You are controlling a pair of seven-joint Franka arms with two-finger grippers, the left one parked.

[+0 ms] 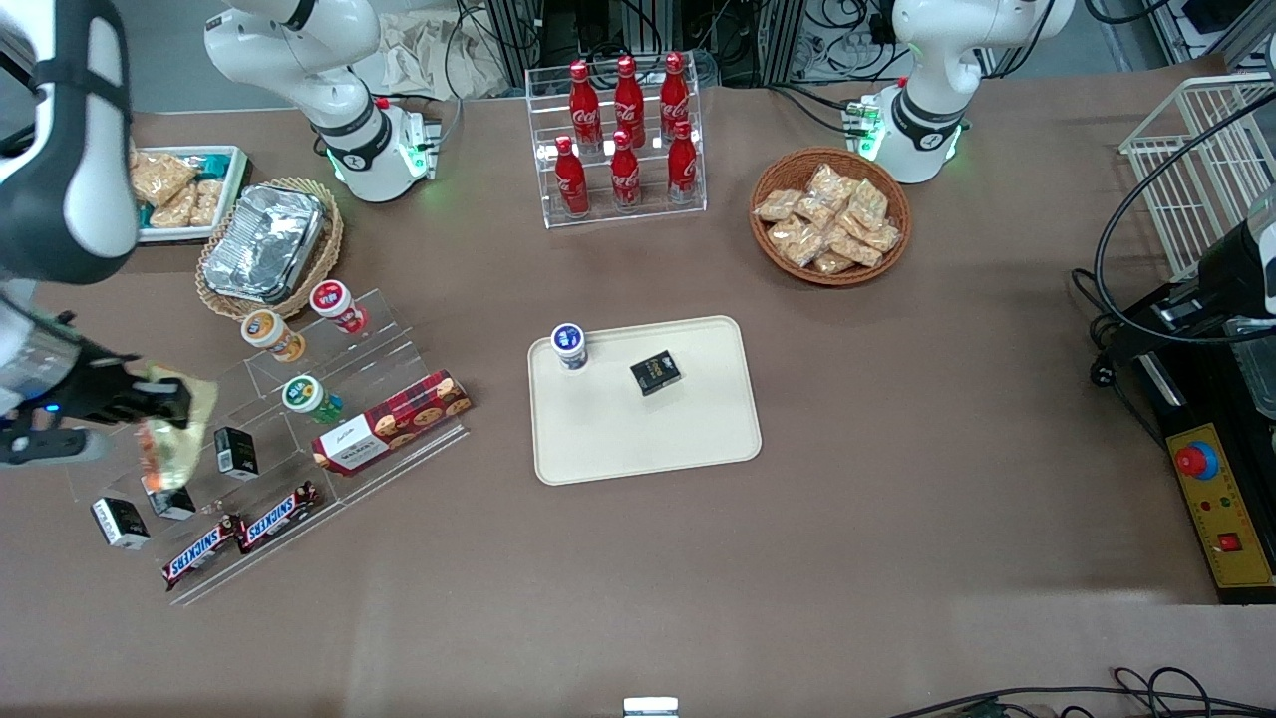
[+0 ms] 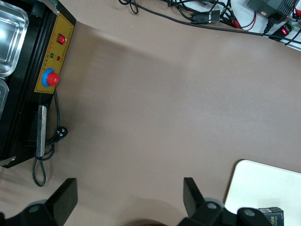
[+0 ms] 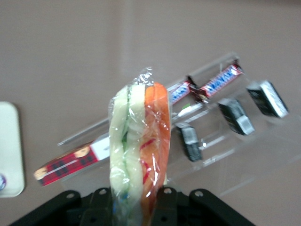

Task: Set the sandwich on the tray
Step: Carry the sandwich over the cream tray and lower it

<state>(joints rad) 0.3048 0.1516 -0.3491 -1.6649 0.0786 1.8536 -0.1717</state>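
My right gripper [image 1: 159, 404] is shut on the sandwich [image 1: 171, 439], a wrapped wedge of pale bread with orange and green filling. It holds it in the air above the clear acrylic snack stand [image 1: 289, 439] at the working arm's end of the table. In the right wrist view the sandwich [image 3: 138, 146] stands on edge between the fingers [image 3: 100, 207], with the gripper [image 3: 134, 207] closed around its base. The cream-beige tray [image 1: 688, 439] lies flat mid-table, toward the parked arm from the stand; its rounded corner [image 3: 7, 150] shows in the right wrist view.
The tray carries a small blue-lidded cup [image 1: 570, 345] and a black box [image 1: 655, 372]. The stand holds Snickers bars [image 1: 239, 534], small black boxes [image 1: 236, 449], a red tartan biscuit box [image 1: 391, 422] and cups. A foil container [image 1: 264, 242], a cola rack [image 1: 623, 140] and a snack basket [image 1: 829, 229] stand farther back.
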